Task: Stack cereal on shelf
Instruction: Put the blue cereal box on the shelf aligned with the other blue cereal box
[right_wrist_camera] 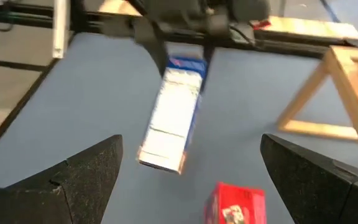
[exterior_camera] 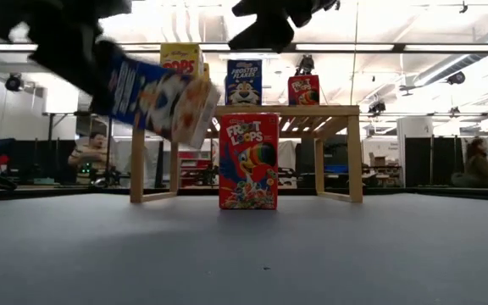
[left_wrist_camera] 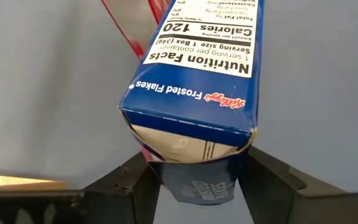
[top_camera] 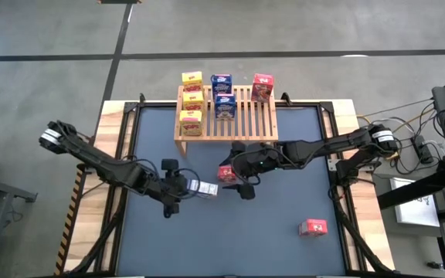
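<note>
One blue box clamped in left hand; low view shows tilt.

Table near edge lies open, except a red box toward the right corner. Mid-table is crowded: left claw with blue box, right claw, upright red box. Shelf right half has bare slats.

left arm: dark, jointed, silver band near base | right arm: dark, silver band, black cables behind
</note>
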You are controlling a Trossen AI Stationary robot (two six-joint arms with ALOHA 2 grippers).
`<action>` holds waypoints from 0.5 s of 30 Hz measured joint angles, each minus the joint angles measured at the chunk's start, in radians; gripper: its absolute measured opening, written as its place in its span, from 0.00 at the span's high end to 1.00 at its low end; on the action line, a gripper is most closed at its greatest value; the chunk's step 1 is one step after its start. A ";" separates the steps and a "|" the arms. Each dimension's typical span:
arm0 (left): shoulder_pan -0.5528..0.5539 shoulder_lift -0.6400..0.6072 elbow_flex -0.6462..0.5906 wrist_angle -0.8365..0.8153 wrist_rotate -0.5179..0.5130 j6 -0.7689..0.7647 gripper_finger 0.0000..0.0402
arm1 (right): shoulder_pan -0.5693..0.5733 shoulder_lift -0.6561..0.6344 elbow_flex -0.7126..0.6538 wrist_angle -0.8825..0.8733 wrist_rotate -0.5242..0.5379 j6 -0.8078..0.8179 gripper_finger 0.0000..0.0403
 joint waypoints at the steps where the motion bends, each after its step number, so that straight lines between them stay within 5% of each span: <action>1: 0.000 0.005 0.036 -0.037 -0.012 0.000 0.56 | 0.000 0.000 -0.006 0.001 0.024 0.008 0.08; 7: 0.000 0.046 0.222 -0.186 -0.041 0.000 0.56 | 0.021 0.000 -0.052 0.120 0.093 -0.052 0.08; 15: 0.000 0.130 0.316 -0.289 -0.053 -0.009 0.56 | 0.038 0.000 -0.160 0.435 0.174 -0.090 0.08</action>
